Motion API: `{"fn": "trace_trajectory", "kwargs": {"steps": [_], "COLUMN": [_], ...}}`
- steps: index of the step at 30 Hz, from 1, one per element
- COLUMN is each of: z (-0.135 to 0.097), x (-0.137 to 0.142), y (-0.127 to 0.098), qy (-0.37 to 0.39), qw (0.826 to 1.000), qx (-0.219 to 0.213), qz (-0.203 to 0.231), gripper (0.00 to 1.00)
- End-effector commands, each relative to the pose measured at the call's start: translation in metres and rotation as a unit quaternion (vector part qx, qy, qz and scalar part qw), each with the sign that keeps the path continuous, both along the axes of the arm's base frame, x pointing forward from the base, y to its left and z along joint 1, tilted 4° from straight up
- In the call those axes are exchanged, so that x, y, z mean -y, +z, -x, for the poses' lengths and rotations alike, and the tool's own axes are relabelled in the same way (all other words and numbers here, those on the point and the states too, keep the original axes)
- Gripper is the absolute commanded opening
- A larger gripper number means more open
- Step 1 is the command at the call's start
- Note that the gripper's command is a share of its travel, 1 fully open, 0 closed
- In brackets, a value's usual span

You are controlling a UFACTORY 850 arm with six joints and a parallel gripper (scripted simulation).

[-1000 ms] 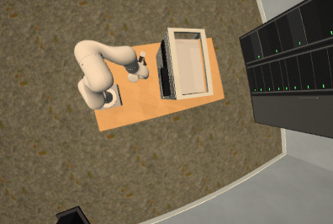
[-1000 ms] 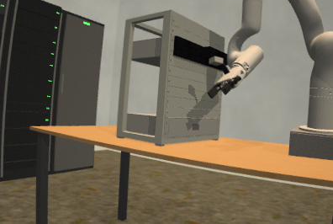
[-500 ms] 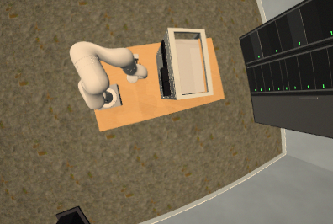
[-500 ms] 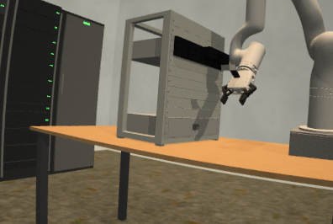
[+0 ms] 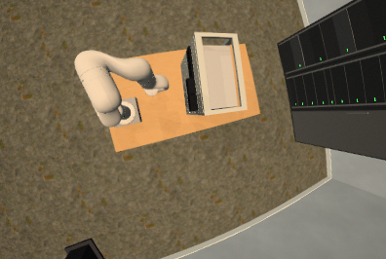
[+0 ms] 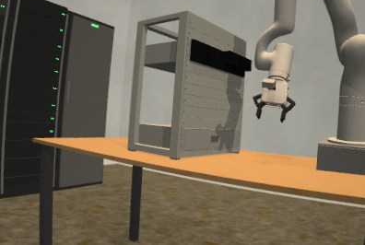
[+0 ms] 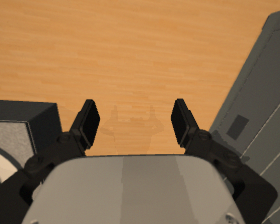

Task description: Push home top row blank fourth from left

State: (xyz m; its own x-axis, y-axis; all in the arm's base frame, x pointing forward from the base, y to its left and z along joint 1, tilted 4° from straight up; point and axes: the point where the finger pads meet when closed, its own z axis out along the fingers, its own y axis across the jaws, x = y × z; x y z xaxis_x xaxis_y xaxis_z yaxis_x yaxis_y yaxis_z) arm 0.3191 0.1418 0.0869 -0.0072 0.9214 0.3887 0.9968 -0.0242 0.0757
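The rack point(image 6: 183, 81) stands on the table point(image 6: 258, 173), the storage chassis point(image 6: 220, 56) high in its front; the arm's base point(image 6: 324, 155) sits on the same table before that front; the gripper point(image 6: 275, 109) hangs between base and rack, above the table; server cabinets point(image 6: 28, 90) stand behind the rack, off the table.
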Motion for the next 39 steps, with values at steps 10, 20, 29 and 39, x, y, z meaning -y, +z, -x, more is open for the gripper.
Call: {"fn": "trace_trajectory", "kwargs": {"steps": [10, 20, 29, 39], "z": [0.028, 0.035, 0.035, 0.025], "x": [0.066, 0.107, 0.147, 0.186], "y": [-0.009, -0.008, -0.001, 0.014], "qy": [0.179, 0.286, 0.388, 0.492], "qw": [0.975, 0.934, 0.876, 0.79], "qx": [0.028, 0.046, 0.062, 0.078], "qz": [0.131, 0.207, 0.28, 0.357], "gripper": [1.0, 1.0, 1.0, 1.0]}}
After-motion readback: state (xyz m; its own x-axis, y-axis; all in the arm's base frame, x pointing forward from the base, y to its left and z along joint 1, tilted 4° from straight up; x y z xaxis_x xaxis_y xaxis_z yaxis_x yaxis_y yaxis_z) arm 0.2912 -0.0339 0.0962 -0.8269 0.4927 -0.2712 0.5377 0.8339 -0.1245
